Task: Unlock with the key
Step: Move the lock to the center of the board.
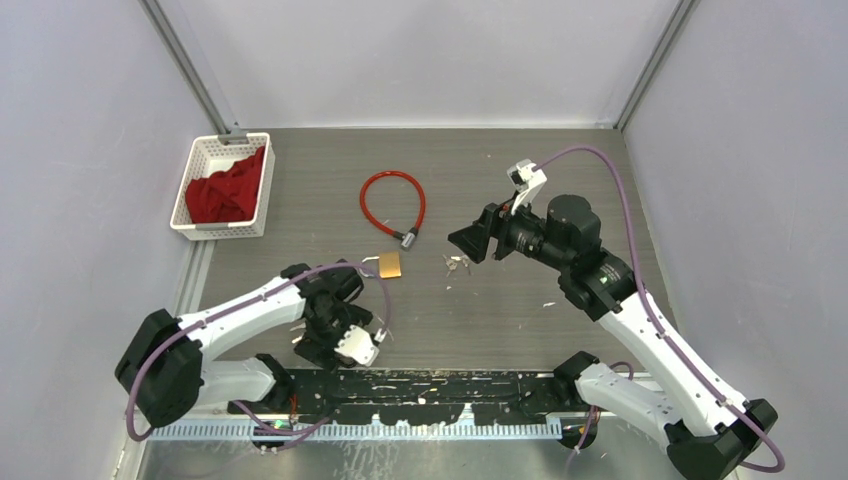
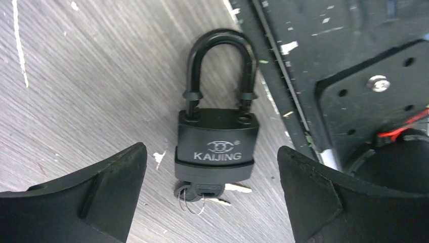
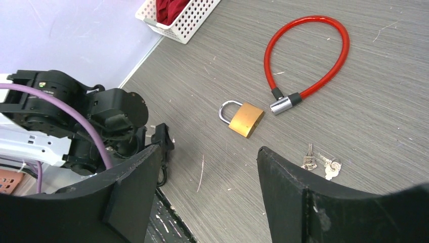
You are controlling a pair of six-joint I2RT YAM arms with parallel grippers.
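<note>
Grey wood-grain table [image 1: 500,160], pale walls [image 1: 420,60]; left gripper [image 2: 210,153] spread astride black padlock [image 2: 217,142], right gripper [image 3: 210,152] spread.

The matte black padlock [image 2: 217,147] lies flat close beside the black slotted mounting rail [image 1: 430,385] at the near edge, so that side is tight. The left gripper [image 2: 211,152] straddles it, fingers spread, with a gap on each side. Mid-table, a small brass padlock [image 1: 389,265], a red looped cable lock [image 1: 392,205] and loose silver keys [image 1: 456,264] lie apart, with bare grey wood-grain table [image 1: 500,320] between them. The right gripper [image 1: 470,243] hangs just right of the keys.
</note>
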